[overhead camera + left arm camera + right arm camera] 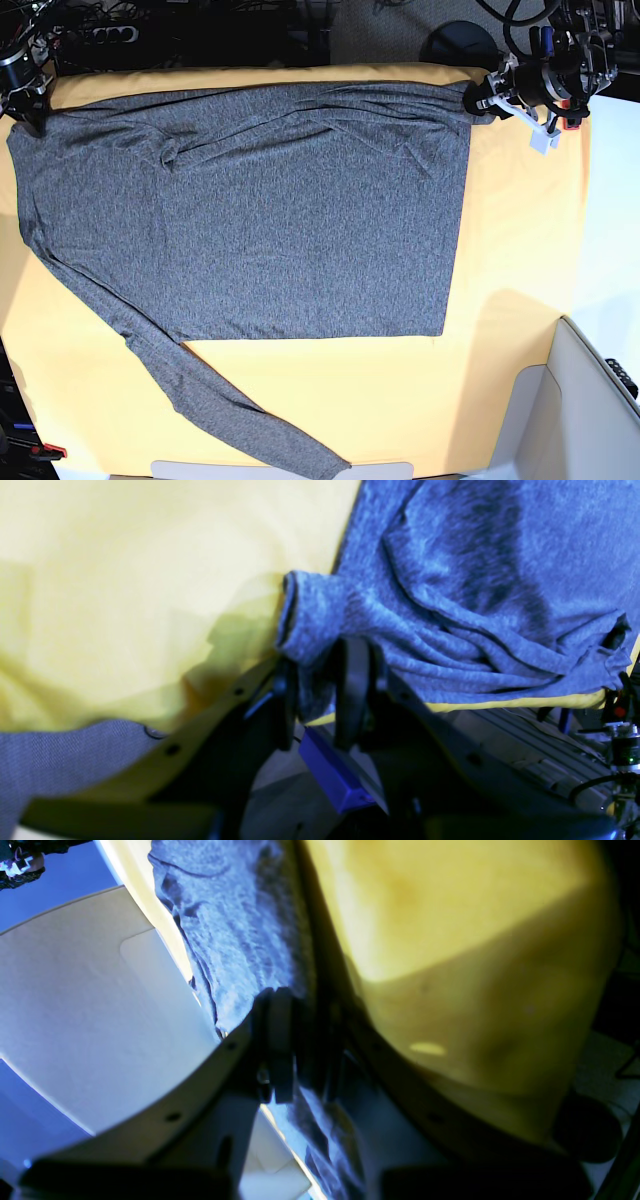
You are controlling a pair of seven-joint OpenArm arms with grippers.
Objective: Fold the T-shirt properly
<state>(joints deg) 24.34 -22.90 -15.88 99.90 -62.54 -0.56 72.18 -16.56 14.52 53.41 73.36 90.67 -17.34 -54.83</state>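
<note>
Overhead, the T-shirt [260, 220], a plain heathered dark grey long-sleeved knit, lies spread almost flat on a yellow-orange cloth [520, 250] that covers the work table, filling the left and middle of the surface and leaving the right side bare. Its long axis runs left to right along the far edge. One sleeve [215, 410] trails diagonally toward the near edge, its cuff reaching over a white panel at the table's near rim.

At the far right corner, the left gripper [315, 700] straddles a bunched edge of the shirt beside a rolled hem [292, 615]; a fold of fabric sits between its dark jaws, but whether they press on it or stand slack cannot be told from these views. At the far left corner, the right gripper [300, 1050] has grey knit passing between its jaws in the same way, and its grip is equally unclear.

Judging by the fine creases fanning from both held corners, the fabric is light, thin and limp. It would likely drape and stretch rather than keep a line, and could drag on the cloth beneath. The doubled hems and seams at the far corners look like the firmest places to take hold, since a pinch of a single layer mid-panel would probably pull up a tent and wrinkle the body.
</note>
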